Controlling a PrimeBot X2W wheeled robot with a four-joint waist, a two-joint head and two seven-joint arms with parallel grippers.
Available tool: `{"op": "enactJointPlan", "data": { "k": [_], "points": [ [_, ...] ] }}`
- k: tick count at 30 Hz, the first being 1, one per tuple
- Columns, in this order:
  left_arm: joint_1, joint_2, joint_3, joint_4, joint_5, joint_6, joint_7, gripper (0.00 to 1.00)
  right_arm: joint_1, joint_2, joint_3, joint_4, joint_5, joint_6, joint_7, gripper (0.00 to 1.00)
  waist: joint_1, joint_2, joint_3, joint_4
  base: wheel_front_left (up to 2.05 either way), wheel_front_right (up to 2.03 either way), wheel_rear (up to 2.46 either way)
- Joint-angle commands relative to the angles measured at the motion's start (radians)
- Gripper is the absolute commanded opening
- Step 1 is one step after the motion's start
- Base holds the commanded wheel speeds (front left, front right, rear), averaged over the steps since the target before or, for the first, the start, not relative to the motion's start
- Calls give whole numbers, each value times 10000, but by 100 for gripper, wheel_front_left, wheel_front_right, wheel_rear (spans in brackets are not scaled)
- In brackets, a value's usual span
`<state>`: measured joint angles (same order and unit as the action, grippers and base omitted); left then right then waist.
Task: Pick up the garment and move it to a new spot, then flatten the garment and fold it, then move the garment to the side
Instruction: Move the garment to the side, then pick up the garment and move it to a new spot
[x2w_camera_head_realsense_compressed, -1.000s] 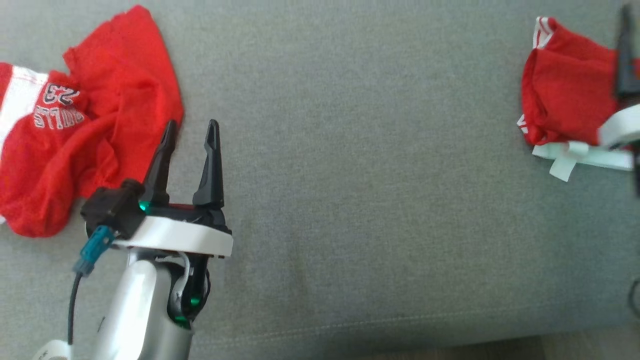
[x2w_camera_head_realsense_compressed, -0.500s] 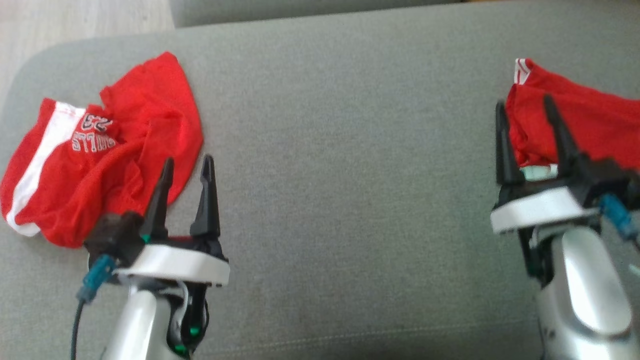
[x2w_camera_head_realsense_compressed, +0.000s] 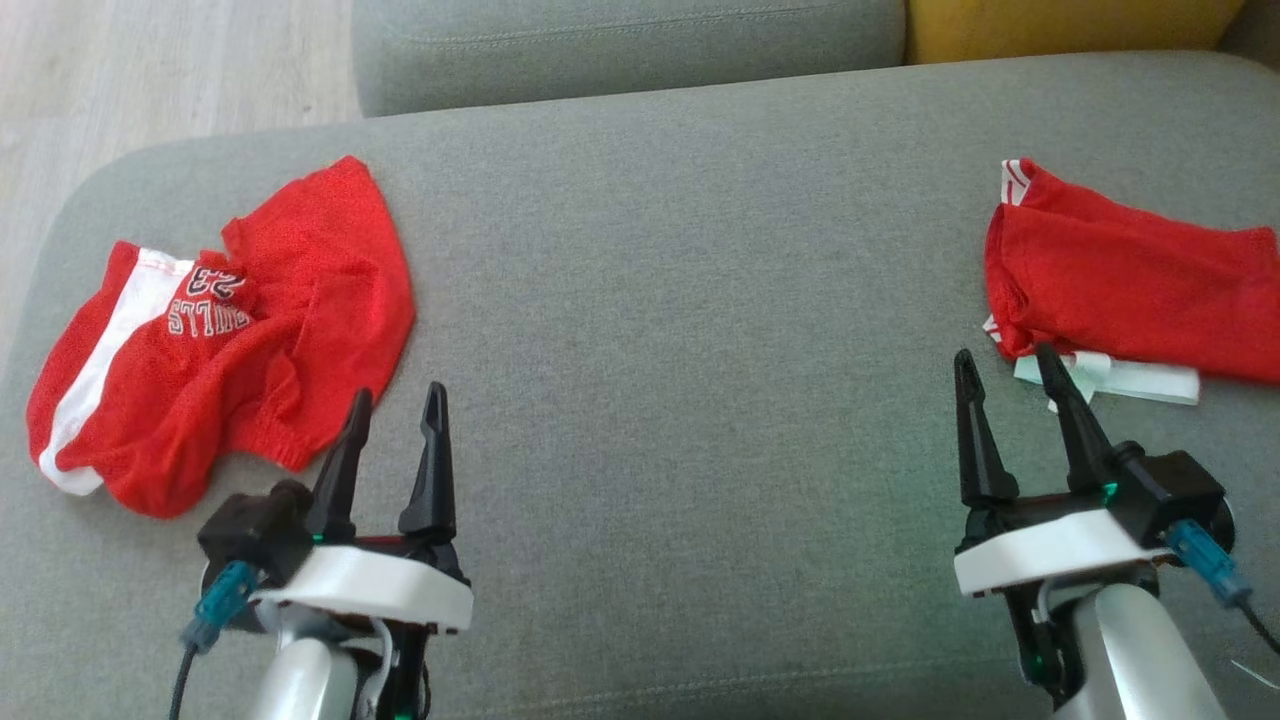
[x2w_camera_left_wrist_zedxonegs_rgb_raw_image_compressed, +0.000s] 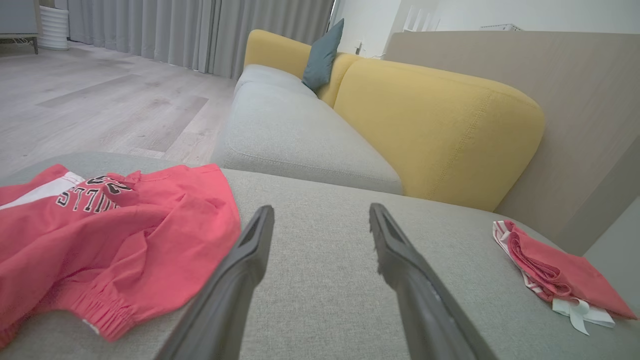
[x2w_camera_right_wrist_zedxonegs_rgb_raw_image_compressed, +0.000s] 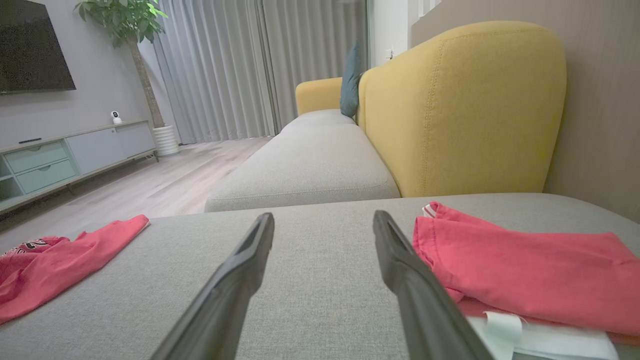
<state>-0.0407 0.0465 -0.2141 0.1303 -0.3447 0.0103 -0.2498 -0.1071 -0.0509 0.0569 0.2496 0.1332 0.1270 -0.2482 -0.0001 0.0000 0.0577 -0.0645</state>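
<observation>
Left gripper (x2w_camera_head_realsense_compressed: 398, 392): noted wide open, empty, near seat cushion's (x2w_camera_head_realsense_compressed: 680, 300) front edge; found crumpled garment (x2w_camera_head_realsense_compressed: 300, 300) just beside its left finger. Right gripper (x2w_camera_head_realsense_compressed: 1004, 353): likewise open, empty; found folded garment (x2w_camera_head_realsense_compressed: 1130, 290) just beyond its tips.

The sofa seat (x2w_camera_head_realsense_compressed: 700, 300) is grey woven cloth, matt and slightly coarse, with a stitched seam along its front edge. The crumpled red garment (x2w_camera_head_realsense_compressed: 230, 340) is a thin knit with a fine mesh grain (its white stripe looks smoother) and a gathered elastic hem. The folded red garment (x2w_camera_head_realsense_compressed: 1130, 290) is soft matt cloth, with a white ribbon-like strip (x2w_camera_head_realsense_compressed: 1130, 380) under it. The left gripper (x2w_camera_head_realsense_compressed: 398, 392) and right gripper (x2w_camera_head_realsense_compressed: 1003, 353) have matt black plastic jaws set in glossy white plastic. The right forearm (x2w_camera_head_realsense_compressed: 1140, 650) is shiny silver. The yellow backrest (x2w_camera_left_wrist_zedxonegs_rgb_raw_image_compressed: 440, 125) is finely woven cloth. The floor (x2w_camera_left_wrist_zedxonegs_rgb_raw_image_compressed: 100, 110) is pale, matt wood-look planks.
</observation>
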Motion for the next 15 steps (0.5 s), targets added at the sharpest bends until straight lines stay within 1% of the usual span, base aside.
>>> {"op": "enactJointPlan", "data": {
  "k": [1, 15],
  "points": [
    [-207, 37, 258, -327, -43, 46, -120, 100, -208, 5, 264, -416, 21, 37, -128, 100, 1, 0, -9, -8, 0, 0, 0],
    [-172, 37, 251, -404, 5, 61, -120, 100, -128, 6, 307, -617, 35, 37, -134, 100, 1, 0, -26, 84, 0, 0, 0]
  ]
}}
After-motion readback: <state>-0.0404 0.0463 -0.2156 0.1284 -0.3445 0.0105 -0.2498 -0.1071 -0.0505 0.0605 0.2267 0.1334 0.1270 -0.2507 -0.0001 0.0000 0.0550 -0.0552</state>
